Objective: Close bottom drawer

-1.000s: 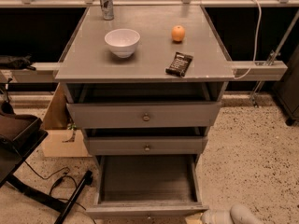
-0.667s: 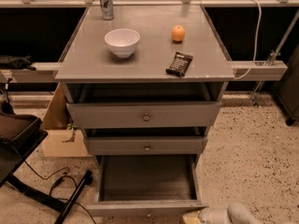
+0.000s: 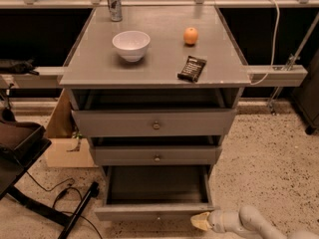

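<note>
The bottom drawer [image 3: 154, 211] is grey, the lowest of three, and stands pulled far out with its empty inside showing. Its slim front panel faces me near the lower edge of the camera view. My gripper [image 3: 200, 222] comes in from the lower right on a white arm. Its pale tip is just below the drawer front's right end, low near the floor. Whether it touches the panel I cannot tell.
The middle drawer [image 3: 156, 156] and top drawer [image 3: 155, 123] stand slightly out. On the cabinet top [image 3: 99, 68] are a white bowl [image 3: 131, 44], an orange [image 3: 190, 35], a dark bar [image 3: 192, 68] and a can [image 3: 114, 2]. A black chair base [image 3: 30, 203] and cardboard box [image 3: 62, 133] stand left.
My gripper has moved a little left toward the right end of the bottom drawer's front. The drawer has moved in a little.
</note>
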`<action>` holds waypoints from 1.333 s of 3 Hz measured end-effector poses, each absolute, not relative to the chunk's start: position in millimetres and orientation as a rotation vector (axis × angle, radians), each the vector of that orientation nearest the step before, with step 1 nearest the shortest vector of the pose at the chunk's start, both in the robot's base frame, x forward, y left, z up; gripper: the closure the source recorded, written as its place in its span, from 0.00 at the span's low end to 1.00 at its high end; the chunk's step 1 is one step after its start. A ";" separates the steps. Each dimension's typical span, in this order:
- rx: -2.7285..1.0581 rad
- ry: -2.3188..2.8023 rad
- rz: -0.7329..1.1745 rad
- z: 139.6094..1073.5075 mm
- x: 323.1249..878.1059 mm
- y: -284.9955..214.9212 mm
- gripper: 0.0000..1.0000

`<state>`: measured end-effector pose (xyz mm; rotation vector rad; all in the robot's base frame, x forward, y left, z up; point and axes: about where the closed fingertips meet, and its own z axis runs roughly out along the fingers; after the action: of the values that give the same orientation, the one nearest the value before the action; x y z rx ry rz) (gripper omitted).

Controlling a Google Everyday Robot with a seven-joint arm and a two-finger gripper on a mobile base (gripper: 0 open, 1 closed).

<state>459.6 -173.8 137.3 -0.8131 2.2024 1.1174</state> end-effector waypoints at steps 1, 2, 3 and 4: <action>-0.847 2.162 1.117 153.0 481.9 -165.7 1.00; -0.847 2.171 1.108 143.7 489.5 -162.4 1.00; -0.877 2.147 1.138 131.5 499.4 -144.4 1.00; -0.878 2.147 1.138 131.5 499.4 -144.4 1.00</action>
<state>499.4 -144.4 131.5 -0.8775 2.1468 1.1382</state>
